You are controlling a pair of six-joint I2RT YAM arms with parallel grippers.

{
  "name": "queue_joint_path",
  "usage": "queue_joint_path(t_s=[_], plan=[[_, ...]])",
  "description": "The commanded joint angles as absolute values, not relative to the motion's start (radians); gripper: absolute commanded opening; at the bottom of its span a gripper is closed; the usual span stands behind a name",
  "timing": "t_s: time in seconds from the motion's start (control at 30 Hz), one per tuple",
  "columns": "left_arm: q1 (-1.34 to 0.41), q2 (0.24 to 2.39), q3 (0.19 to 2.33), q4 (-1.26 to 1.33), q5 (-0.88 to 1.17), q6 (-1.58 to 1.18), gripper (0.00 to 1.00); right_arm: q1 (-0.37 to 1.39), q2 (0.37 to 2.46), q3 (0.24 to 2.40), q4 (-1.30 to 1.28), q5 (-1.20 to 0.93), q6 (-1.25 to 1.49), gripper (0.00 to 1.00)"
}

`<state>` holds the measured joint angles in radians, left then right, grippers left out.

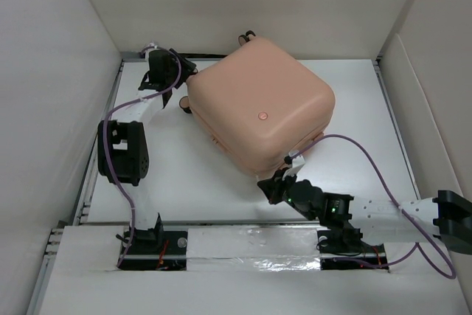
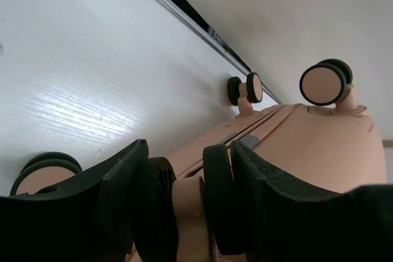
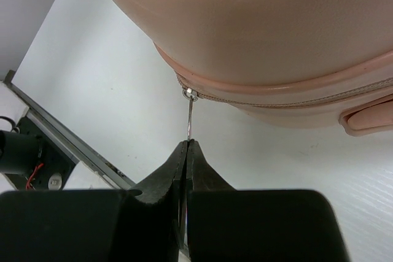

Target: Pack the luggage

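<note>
**Luggage** (image 1: 258, 105): salmon-pink shell, plain.
**Button mark** (image 1: 262, 116), on top of the luggage: darker coral pink.
**Caster wheels** (image 2: 323, 84), on the luggage: black tyres, pink faces and stems.
**Zipper** (image 3: 295, 101), round the luggage: pinkish-beige tape.
**Zipper pull** (image 3: 191, 118), below the luggage seam: silver metal.
**Left fingers** (image 2: 116, 182) and **right fingers** (image 3: 159, 182): matt black.
**Table** (image 1: 354, 94), under the luggage: white, faintly ribbed.
**Cables** (image 1: 335, 136), beside the luggage: purple.
**Left arm** (image 1: 122, 149) and **right arm** (image 1: 376, 215): black and white segments.
**Indicator light** (image 1: 333, 209), near the front of the luggage: green.
**Walls** (image 1: 44, 71), around the luggage: off-white.
**Tape strip** (image 1: 251, 245), in front of the luggage: silver.
</note>
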<state>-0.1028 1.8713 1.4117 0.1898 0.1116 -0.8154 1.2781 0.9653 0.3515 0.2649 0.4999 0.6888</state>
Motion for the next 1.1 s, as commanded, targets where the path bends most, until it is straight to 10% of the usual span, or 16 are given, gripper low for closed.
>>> queue_joint_path(t_s=[0.0,0.17,0.73,1.07], plan=[[-0.118,1.897,1.465,0.253,0.161,-0.845,0.43,1.319,0.954,0.35,0.264,0.414,0.703,0.0],[-0.118,1.852,1.375,0.374,0.172,-0.887,0.0,1.319,0.945,0.348,0.25,0.448,0.706,0.0],[-0.196,1.112,0.35,0.874,-0.028,-0.91,0.0,1.1,0.715,0.48,0.0,0.35,0.493,0.0],[-0.207,0.841,0.34,0.752,0.078,-0.95,0.0,1.412,1.227,0.55,0.407,0.346,0.609,0.0]])
